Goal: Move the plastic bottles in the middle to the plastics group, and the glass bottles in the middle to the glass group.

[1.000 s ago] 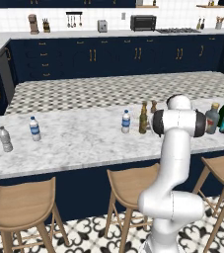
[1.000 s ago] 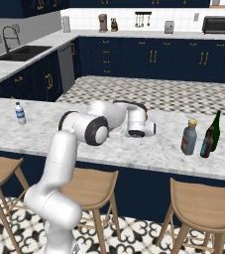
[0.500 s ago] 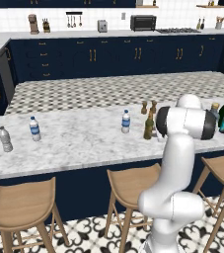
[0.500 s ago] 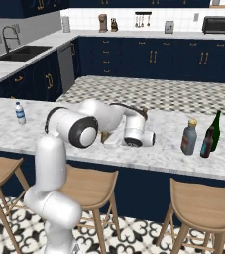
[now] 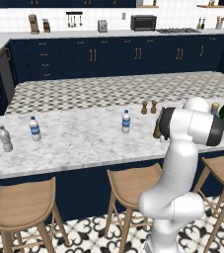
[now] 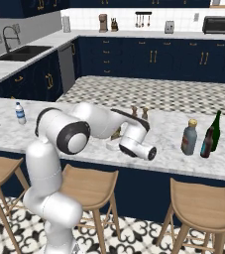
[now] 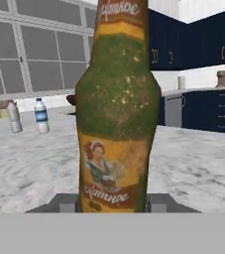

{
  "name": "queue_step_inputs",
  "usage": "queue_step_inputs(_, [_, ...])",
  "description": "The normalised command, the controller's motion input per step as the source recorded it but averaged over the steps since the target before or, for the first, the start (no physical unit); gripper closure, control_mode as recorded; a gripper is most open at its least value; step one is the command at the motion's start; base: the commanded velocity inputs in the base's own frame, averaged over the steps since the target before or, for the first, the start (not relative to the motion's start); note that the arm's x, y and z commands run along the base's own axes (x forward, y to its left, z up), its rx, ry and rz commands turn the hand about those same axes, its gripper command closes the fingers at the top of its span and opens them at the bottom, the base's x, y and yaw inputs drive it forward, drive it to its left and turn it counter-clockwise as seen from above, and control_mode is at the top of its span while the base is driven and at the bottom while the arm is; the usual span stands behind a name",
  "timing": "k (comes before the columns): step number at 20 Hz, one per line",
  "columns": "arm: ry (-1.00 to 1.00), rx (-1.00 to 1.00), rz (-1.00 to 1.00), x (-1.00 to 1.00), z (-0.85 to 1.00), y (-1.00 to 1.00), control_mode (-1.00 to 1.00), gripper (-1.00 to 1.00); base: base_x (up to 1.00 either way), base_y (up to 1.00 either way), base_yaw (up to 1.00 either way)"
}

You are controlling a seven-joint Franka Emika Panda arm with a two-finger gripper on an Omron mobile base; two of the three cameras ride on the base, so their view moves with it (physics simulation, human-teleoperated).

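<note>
My gripper (image 7: pixel 113 203) is shut on the slim olive-brown glass bottle (image 7: pixel 116 109), which stands upright between the finger tips and has a yellow label. On the counter, this bottle (image 5: pixel 157 129) shows just left of my arm's elbow, and the hand (image 6: pixel 136 144) reaches to it from the right. The middle plastic bottle (image 5: pixel 126 122) with a blue label stands alone left of it. The plastics group, a blue-labelled bottle (image 5: pixel 34 128) and a plain one (image 5: pixel 5 139), is at the far left. The squat grey-blue glass bottle (image 6: pixel 189 138) stands beside the green wine bottle (image 6: pixel 216 126) and a shorter dark bottle (image 6: pixel 206 143).
Two tiny brown shakers (image 6: pixel 134 111) stand behind the held bottle near the counter's far side. Wooden stools (image 5: pixel 19 205) line the front of the marble counter (image 5: pixel 74 143). My own arm (image 5: pixel 190 128) blocks part of the counter's right end in the left base view.
The arm has swung over, carrying the olive-brown bottle a little to the right and toward the front edge. The other bottles have stayed put.
</note>
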Motion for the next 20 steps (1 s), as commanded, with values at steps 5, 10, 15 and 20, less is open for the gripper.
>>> queue_step_inputs(5, [0.0, -0.02, -0.53, 0.0, 0.0, -0.69, -1.0, 1.0, 0.0, 0.0, 0.0])
queue_step_inputs(10, [0.0, -0.2, -0.41, 0.01, 0.0, -0.4, -1.0, 1.0, 0.0, 0.0, 0.0])
queue_step_inputs(15, [0.0, -0.33, -0.35, 0.01, 0.0, -0.05, -1.0, 1.0, 0.0, 0.0, 0.0])
queue_step_inputs(20, [0.0, -0.09, -0.17, 0.0, 0.0, -0.22, -1.0, 1.0, 0.0, 0.0, 0.0])
